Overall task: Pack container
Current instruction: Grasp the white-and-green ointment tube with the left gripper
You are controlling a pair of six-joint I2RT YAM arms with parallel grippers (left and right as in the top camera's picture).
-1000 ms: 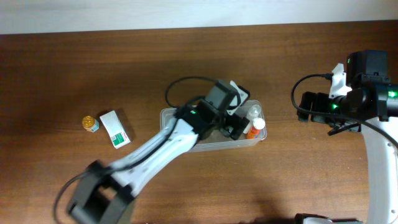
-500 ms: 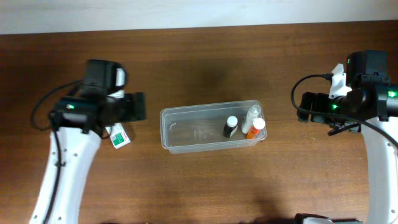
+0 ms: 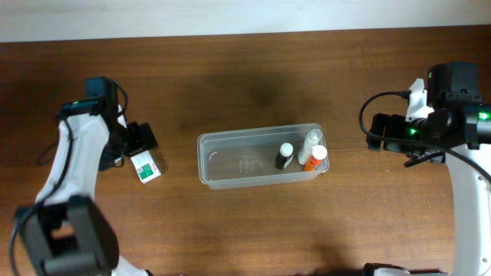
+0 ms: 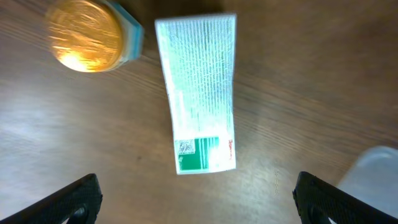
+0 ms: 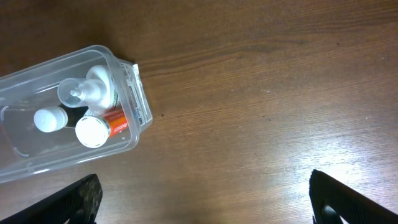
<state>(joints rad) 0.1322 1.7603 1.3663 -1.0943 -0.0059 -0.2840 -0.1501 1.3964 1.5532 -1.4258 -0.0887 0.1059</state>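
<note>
The clear container (image 3: 230, 165) sits mid-table and holds a black bottle (image 3: 285, 156), a clear spray bottle (image 3: 309, 143) and an orange bottle (image 3: 315, 158). My left gripper (image 3: 138, 142) is open and empty, hovering over a white-and-green box (image 3: 148, 167) to the container's left. The left wrist view shows the box (image 4: 199, 93) lying flat between the open fingers (image 4: 199, 202), with a gold-lidded jar (image 4: 87, 34) beside it. My right gripper (image 3: 383, 132) is open and empty, to the right of the container. The right wrist view shows the container's end (image 5: 37, 155) and the open fingers (image 5: 211, 202).
A corner of the container (image 4: 376, 180) shows at the right edge of the left wrist view. Bare brown wood lies between the container and the right gripper. A pale wall strip (image 3: 230, 15) runs along the table's far edge.
My left arm has swung from over the container to the left side of the table and now hangs over the box. The right arm has not moved.
</note>
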